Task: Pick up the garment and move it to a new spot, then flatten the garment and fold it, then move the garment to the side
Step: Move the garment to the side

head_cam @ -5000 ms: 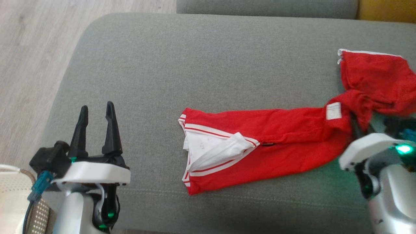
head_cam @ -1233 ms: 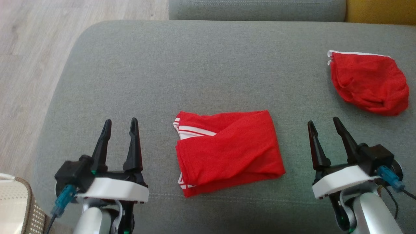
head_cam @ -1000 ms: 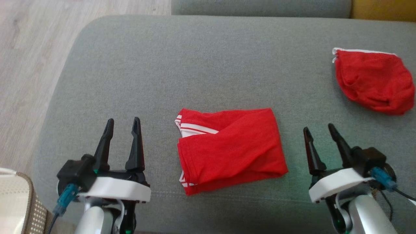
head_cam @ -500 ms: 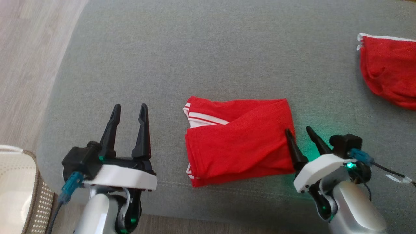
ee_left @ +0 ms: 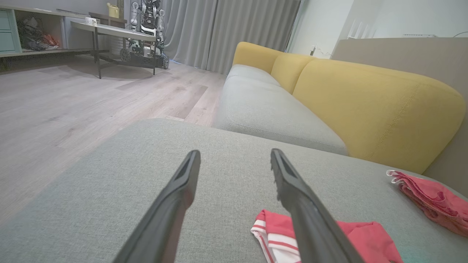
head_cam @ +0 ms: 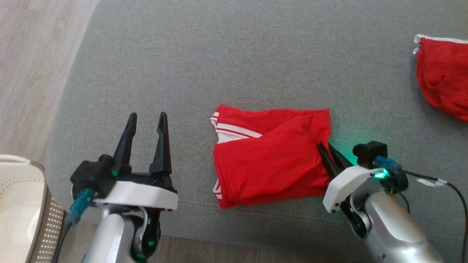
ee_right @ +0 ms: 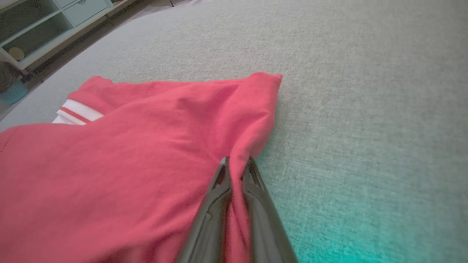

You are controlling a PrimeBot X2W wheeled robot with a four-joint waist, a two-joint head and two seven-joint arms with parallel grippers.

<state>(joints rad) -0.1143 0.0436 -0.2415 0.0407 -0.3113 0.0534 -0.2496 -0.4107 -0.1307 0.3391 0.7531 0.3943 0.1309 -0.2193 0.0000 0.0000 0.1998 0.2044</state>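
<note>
I have the red garment, a folded piece of thin fabric with white striped trim, lying on the grey fabric seat cushion. It sits in the near middle of the head view, close to the cushion's front edge. The striped trim shows along its left side. A plain red layer is folded over the top, with a diagonal crease running towards the far right corner.

My right gripper is at the garment's right edge, roughly midway along it, with its fingers slanting up and to the left. In the right wrist view the two dark fingers are drawn almost together, and a ridge of the red cloth is pinched between their tips. The fabric rises slightly into that pinch. A green light glows on that wrist and tints the cushion beside it.

My left gripper hangs over bare cushion to the left of the garment and apart from it. Its fingers are spread wide with nothing between them. In the left wrist view the striped corner of the garment lies partly behind the right-hand finger.

A second red cloth with a white hem lies crumpled at the far right of the cushion, well apart from the folded one. Pale wooden floor runs along the cushion's left side. A cream perforated object sits at the lower left corner of the head view. In the left wrist view a yellow padded sofa backrest stands beyond the cushion.
</note>
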